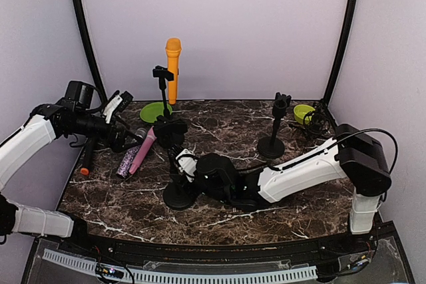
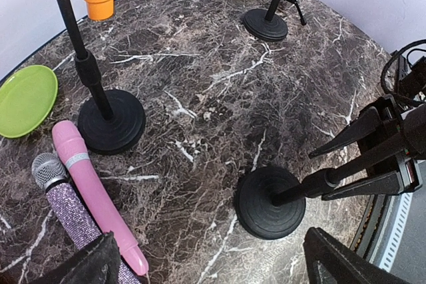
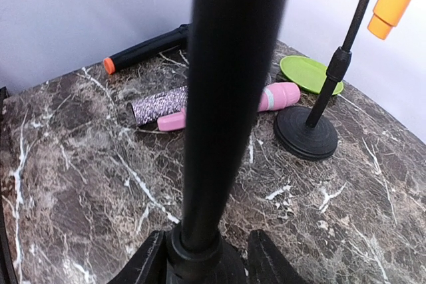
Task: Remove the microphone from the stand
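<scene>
We find the orange microphone (image 1: 173, 70) clipped in the back stand (image 1: 162, 91), well apart from both arms. The right gripper (image 3: 208, 261) straddles the pole of the near stand (image 1: 178, 196); whether it is pinching, we cannot tell. The left gripper (image 2: 210, 251) gapes wide. Risk: an off-centre squeeze could tip that stand.

You had a dark brown surface (image 1: 226, 131) veined in white. By the black stand (image 1: 163, 94), the orange microphone (image 1: 173, 64) rose over a lime-green plate (image 1: 155, 112). The pink microphone (image 2: 93, 194) wore a silver band, and the purple microphone (image 2: 66, 211) glittered below a grey grille.
</scene>
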`<move>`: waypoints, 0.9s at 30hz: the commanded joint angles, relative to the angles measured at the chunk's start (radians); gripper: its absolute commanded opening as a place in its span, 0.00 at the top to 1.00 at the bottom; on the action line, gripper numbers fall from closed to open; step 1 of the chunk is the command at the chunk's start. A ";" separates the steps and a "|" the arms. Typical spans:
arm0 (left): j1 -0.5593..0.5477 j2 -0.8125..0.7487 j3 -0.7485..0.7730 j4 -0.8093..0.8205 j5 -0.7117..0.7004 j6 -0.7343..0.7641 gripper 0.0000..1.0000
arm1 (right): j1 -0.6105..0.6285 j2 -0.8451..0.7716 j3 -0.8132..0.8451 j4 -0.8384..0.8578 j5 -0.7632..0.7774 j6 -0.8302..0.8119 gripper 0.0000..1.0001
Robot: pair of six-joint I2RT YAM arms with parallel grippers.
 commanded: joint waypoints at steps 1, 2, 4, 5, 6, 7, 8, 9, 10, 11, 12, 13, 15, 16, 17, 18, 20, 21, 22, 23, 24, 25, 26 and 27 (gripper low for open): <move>0.008 0.003 0.022 -0.067 0.046 0.012 0.01 | 0.008 0.043 0.065 0.093 0.068 -0.038 0.60; 0.009 0.007 0.023 -0.070 0.046 0.013 0.01 | 0.008 0.050 0.069 0.099 0.068 -0.038 0.61; 0.009 0.012 0.024 -0.071 0.044 0.018 0.01 | 0.007 0.057 0.072 0.109 0.068 -0.038 0.61; 0.009 0.014 0.025 -0.069 0.040 0.020 0.01 | 0.007 0.063 0.075 0.108 0.068 -0.038 0.61; 0.009 0.016 0.026 -0.069 0.036 0.023 0.01 | 0.007 0.068 0.079 0.104 0.068 -0.038 0.61; 0.009 0.020 0.029 -0.069 0.034 0.026 0.01 | 0.008 0.072 0.082 0.101 0.068 -0.038 0.61; 0.009 0.022 0.030 -0.068 0.034 0.029 0.01 | 0.007 0.077 0.084 0.098 0.068 -0.038 0.61; 0.009 0.024 0.032 -0.068 0.031 0.028 0.01 | 0.007 0.079 0.083 0.096 0.068 -0.038 0.61; 0.009 0.027 0.033 -0.067 0.032 0.028 0.01 | 0.007 0.081 0.083 0.093 0.068 -0.038 0.61; 0.008 0.028 0.035 -0.067 0.034 0.030 0.01 | 0.007 0.083 0.083 0.089 0.068 -0.038 0.61; 0.008 0.030 0.034 -0.067 0.035 0.029 0.01 | 0.007 0.085 0.083 0.085 0.068 -0.038 0.61; 0.009 0.032 0.036 -0.065 0.037 0.028 0.01 | 0.007 0.087 0.083 0.080 0.068 -0.038 0.61; 0.008 0.035 0.036 -0.062 0.041 0.026 0.01 | 0.007 0.087 0.076 0.078 0.099 -0.040 0.68; 0.009 0.035 0.036 -0.061 0.044 0.025 0.01 | 0.007 0.087 0.075 0.077 0.102 -0.040 0.69; 0.009 0.037 0.036 -0.061 0.047 0.025 0.01 | 0.007 0.089 0.075 0.077 0.102 -0.040 0.69; 0.009 0.037 0.036 -0.059 0.047 0.024 0.01 | 0.007 0.090 0.077 0.074 0.102 -0.040 0.69; 0.008 0.037 0.038 -0.057 0.050 0.022 0.01 | 0.007 0.096 0.088 0.061 0.105 -0.035 0.77; 0.008 0.037 0.037 -0.057 0.053 0.019 0.01 | 0.007 0.100 0.096 0.052 0.102 -0.031 0.90; 0.008 0.037 0.037 -0.058 0.057 0.017 0.01 | 0.007 0.101 0.101 0.047 0.099 -0.027 1.00; 0.009 0.036 0.036 -0.058 0.061 0.019 0.01 | 0.007 0.097 0.102 0.045 0.098 -0.018 1.00; 0.009 0.033 0.034 -0.059 0.066 0.023 0.01 | 0.007 0.089 0.099 0.047 0.098 -0.010 1.00; 0.009 0.029 0.029 -0.061 0.072 0.028 0.01 | 0.008 0.072 0.093 0.051 0.093 0.001 1.00; 0.009 0.026 0.023 -0.061 0.080 0.033 0.01 | 0.007 0.058 0.085 0.055 0.088 0.013 1.00; 0.008 0.022 0.008 -0.063 0.094 0.041 0.01 | 0.007 0.038 0.078 0.059 0.081 0.022 1.00</move>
